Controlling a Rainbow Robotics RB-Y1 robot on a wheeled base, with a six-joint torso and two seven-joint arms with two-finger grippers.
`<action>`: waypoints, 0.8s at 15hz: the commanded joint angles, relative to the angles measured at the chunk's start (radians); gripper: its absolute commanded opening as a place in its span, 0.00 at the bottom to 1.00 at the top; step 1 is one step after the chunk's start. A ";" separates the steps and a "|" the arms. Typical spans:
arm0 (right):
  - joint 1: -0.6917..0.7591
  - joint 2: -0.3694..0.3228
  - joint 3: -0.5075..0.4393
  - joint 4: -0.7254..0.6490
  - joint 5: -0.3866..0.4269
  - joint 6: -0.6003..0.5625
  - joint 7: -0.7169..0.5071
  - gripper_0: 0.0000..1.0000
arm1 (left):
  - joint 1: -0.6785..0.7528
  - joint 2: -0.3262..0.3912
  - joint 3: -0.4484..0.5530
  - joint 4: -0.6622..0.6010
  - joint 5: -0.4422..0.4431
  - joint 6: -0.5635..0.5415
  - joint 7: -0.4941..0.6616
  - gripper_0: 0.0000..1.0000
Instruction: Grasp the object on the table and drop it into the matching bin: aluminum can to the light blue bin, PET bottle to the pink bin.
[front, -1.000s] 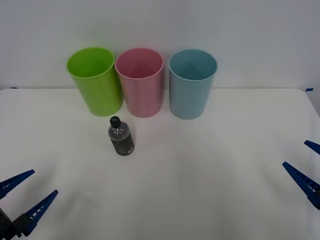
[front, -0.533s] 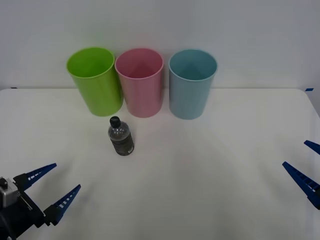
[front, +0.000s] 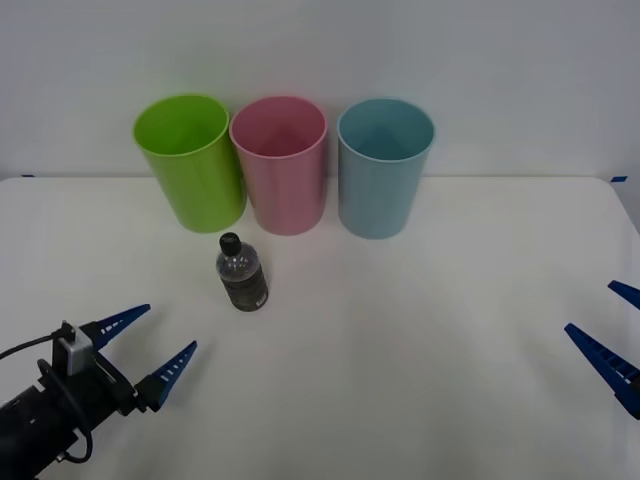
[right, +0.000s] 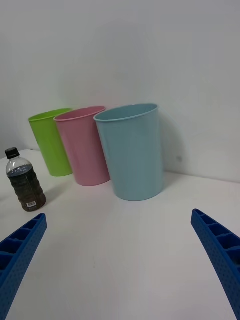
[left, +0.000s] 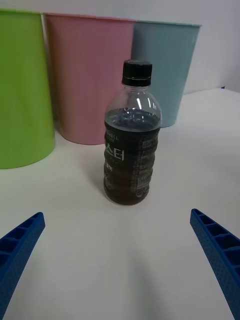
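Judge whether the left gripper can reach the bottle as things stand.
Probably yes: the left gripper is open and faces the upright bottle, with bare table between them.

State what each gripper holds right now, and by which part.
Nothing is held. The left gripper is open, short of the bottle, which stands free on the table. The right gripper is open at the table's right edge.

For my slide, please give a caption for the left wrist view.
Open left end effector faces upright small clear plastic bottle, apart, before tall round pink plastic bin.
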 joint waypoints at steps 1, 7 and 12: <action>0.000 0.000 0.000 0.000 0.000 0.000 0.000 1.00 | -0.068 0.000 -0.025 0.083 0.000 0.001 0.003 1.00; 0.000 0.000 0.000 0.000 0.000 0.000 0.000 1.00 | -0.217 -0.002 -0.082 0.232 0.000 0.005 -0.004 1.00; 0.000 0.000 0.000 0.000 0.000 0.000 0.000 1.00 | -0.270 -0.035 -0.123 0.268 -0.002 0.055 -0.016 1.00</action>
